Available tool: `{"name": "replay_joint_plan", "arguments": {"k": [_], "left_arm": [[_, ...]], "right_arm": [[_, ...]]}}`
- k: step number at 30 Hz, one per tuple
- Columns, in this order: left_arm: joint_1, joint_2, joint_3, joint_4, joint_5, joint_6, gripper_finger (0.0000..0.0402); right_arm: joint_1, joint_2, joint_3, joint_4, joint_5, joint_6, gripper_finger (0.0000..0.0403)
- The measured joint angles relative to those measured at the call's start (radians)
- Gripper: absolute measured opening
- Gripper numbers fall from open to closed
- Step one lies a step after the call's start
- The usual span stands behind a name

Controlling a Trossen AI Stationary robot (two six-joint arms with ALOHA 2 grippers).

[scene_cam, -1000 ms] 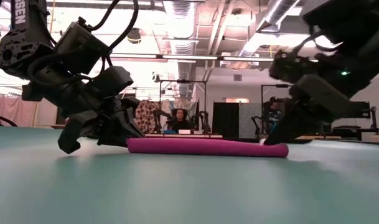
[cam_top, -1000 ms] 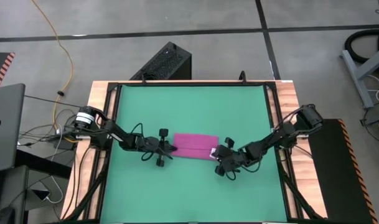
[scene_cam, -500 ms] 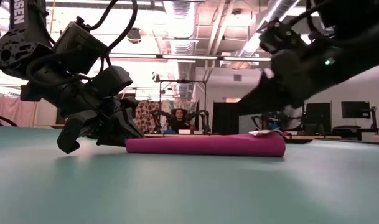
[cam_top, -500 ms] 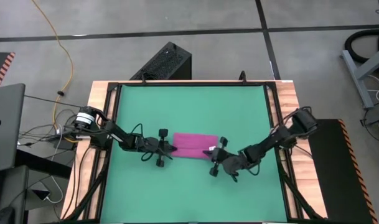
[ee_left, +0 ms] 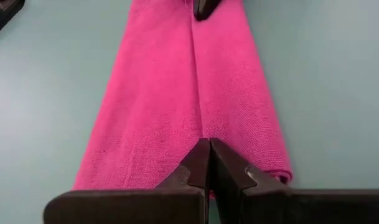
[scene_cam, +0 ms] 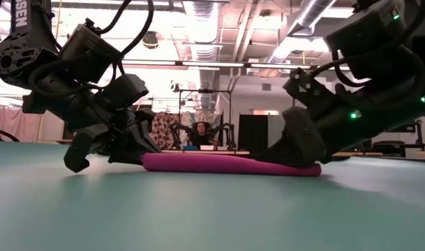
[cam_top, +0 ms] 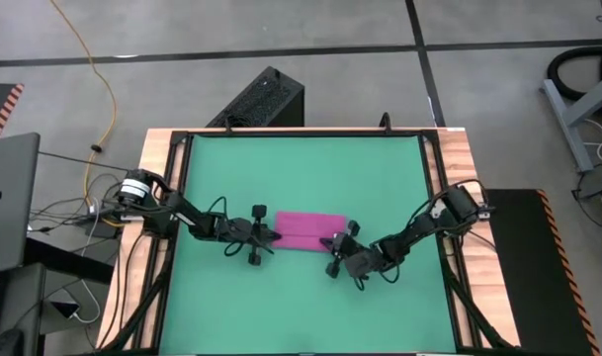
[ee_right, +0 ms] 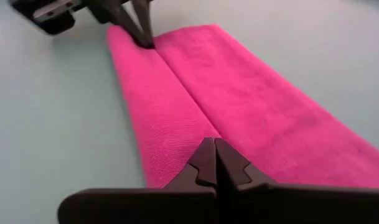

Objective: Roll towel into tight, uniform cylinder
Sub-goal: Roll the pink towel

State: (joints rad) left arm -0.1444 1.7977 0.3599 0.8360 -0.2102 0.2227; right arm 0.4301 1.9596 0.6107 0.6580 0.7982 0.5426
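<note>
High view had the towel [cam_top: 308, 231] sitting about mid-mat on the green mat [cam_top: 301, 168] that covers the bench, folded into a flat strip with one claw at each short end. The left claw [cam_top: 271, 236] sat at one end, fingers pinched fully together, tips planted right on the seam where the two folded edges meet. It hadn't budged over the last second.

The right claw [cam_top: 332, 243] was the one that changed. A second back it was at the far end near the white tag, half a second back it had lifted that end up a bit, and now it had swung lower and further in along the near edge, with the end flattened back down. Its fingers were also squeezed shut, tips resting on the same seam in the right wrist view, so it was pressing rather than holding cloth between them. I couldn't spot the tag anymore.

Low view showed the towel [scene_cam: 226, 164] lying low and flat, not round. So my read: no real roll yet, the right arm was just repositioning to tuck or start curling an edge. Most of the rolling looked like it was still ahead.
</note>
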Motion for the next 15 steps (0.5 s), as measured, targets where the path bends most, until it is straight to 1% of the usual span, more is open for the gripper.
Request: {"name": "replay_joint_plan", "arguments": {"k": [4, 7, 10, 12, 15], "left_arm": [[-0.004, -0.041, -0.004, -0.003, -0.046, 0.002, 0.0000], [-0.009, -0.121, -0.005, -0.019, -0.089, 0.032, 0.0000], [-0.013, -0.211, -0.004, -0.028, -0.135, 0.077, 0.0000], [-0.013, -0.262, -0.002, -0.066, -0.127, 0.102, 0.0001], [-0.019, -0.314, -0.004, -0.151, -0.020, 0.131, 0.0014]], "right_arm": [[-0.004, 0.006, -0.004, -0.071, -0.033, 0.082, 0.0008], [-0.007, 0.006, -0.003, -0.098, -0.047, 0.120, 0.0008], [-0.006, 0.006, -0.004, -0.099, -0.050, 0.121, 0.0008], [-0.007, 0.006, -0.005, -0.098, -0.054, 0.121, 0.0008], [-0.007, 0.006, -0.006, -0.097, -0.059, 0.121, 0.0008]]}}
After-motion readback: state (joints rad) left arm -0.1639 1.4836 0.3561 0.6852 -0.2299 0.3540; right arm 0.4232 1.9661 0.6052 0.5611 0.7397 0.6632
